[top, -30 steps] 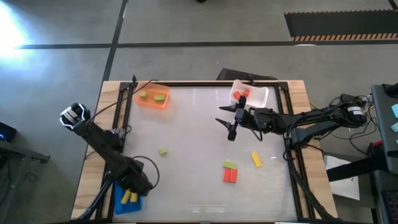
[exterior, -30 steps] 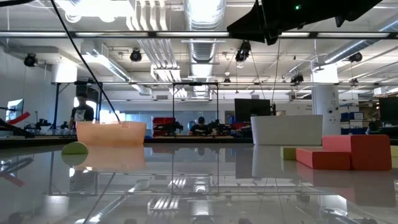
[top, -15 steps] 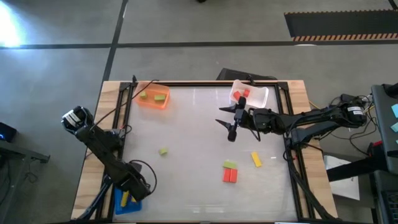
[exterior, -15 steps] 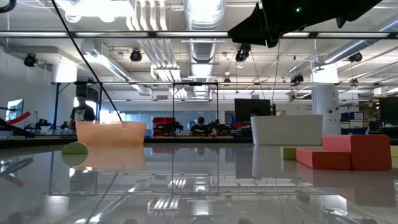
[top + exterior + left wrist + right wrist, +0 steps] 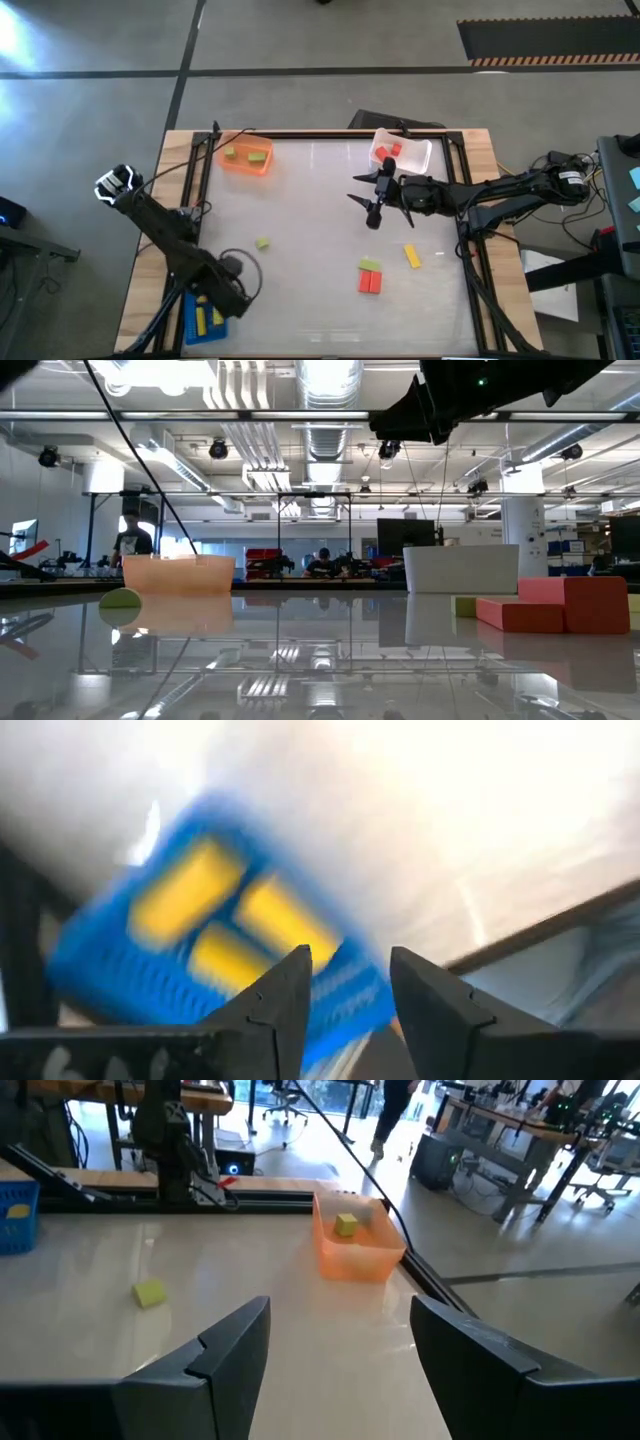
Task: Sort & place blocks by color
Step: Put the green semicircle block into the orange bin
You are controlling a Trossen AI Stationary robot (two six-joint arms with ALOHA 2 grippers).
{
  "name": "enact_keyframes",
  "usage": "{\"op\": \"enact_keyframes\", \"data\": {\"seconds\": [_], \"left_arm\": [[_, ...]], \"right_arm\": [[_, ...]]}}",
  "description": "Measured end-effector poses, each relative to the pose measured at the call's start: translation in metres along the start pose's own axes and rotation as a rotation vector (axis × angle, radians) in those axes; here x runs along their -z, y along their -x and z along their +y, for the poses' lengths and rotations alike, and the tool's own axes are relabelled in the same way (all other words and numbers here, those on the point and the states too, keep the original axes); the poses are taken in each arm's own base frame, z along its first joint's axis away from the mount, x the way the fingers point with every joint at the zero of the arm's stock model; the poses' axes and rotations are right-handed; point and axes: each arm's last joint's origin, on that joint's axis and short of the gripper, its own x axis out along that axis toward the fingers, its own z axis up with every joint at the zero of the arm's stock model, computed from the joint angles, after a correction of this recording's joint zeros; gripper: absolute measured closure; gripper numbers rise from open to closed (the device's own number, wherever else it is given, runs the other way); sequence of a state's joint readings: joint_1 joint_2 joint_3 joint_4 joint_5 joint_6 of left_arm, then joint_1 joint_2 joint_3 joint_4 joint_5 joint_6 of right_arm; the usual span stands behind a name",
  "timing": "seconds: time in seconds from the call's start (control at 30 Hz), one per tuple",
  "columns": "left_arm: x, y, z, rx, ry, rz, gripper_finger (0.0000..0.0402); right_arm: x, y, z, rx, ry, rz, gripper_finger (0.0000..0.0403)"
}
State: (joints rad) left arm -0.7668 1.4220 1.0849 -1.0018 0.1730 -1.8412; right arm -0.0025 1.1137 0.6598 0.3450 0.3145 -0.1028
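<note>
Over at the seven o'clock corner of the table (image 5: 320, 200) the left claw (image 5: 222, 296) hangs just above the blue tray (image 5: 192, 325), its jaws parted with nothing between them; in the left wrist view three yellow blocks (image 5: 235, 920) lie in that tray beneath the fingertips (image 5: 295, 965). The risk I would watch is the lift-off; the fingers sit close to the tray's rim, and a careless swing could clip it and nudge the tray or spill a yellow block. The cable looped beside the claw might also snag.

The right claw (image 5: 372, 197) hovers near the table's centre, partly open and empty, just at seven o'clock of the white tray (image 5: 418, 153) holding red blocks (image 5: 390, 152). Loose work lies apart from both claws: a lone green block (image 5: 262, 243) at one o'clock of the left claw, near; a yellow block (image 5: 412, 256) at five o'clock of the right claw; a green and red cluster (image 5: 370, 277) at six o'clock of it. That cluster sits touching, so a grab at one piece may drag its neighbour. The orange tray (image 5: 246, 156) at eleven o'clock holds green pieces.
</note>
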Motion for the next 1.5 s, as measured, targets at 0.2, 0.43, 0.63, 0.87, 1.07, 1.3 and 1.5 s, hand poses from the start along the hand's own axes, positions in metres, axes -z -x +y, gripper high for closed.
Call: {"op": "enact_keyframes", "data": {"seconds": [0.2,0.43,0.63,0.87,1.07,1.3,1.5], "left_arm": [[-0.041,0.009,-0.01,0.036,-0.323,-0.255,0.0279],[-0.085,-0.001,-0.002,-0.117,-0.583,-0.336,0.0279],[-0.109,-0.01,0.012,-0.218,-0.713,-0.335,0.0279],[-0.127,-0.028,0.031,-0.242,-0.752,-0.337,0.0274],[-0.132,-0.043,0.037,-0.23,-0.811,-0.383,0.0222],[-0.135,-0.05,0.045,-0.306,-0.808,-0.448,0.016],[-0.136,-0.056,0.043,-0.234,-0.823,-0.469,0.0152]], "right_arm": [[0.0,0.0,0.0,0.001,0.02,-0.004,0.017],[0.0,0.0,0.0,0.001,0.026,-0.002,0.017],[0.003,0.0,0.0,-0.003,0.038,0.03,0.017],[0.003,0.0,0.0,-0.002,0.037,0.027,0.017],[0.003,0.0,0.0,-0.002,0.037,0.026,0.017],[0.003,0.0,0.0,-0.002,0.03,0.027,0.017],[0.003,0.0,0.0,-0.002,0.034,0.027,0.017]]}}
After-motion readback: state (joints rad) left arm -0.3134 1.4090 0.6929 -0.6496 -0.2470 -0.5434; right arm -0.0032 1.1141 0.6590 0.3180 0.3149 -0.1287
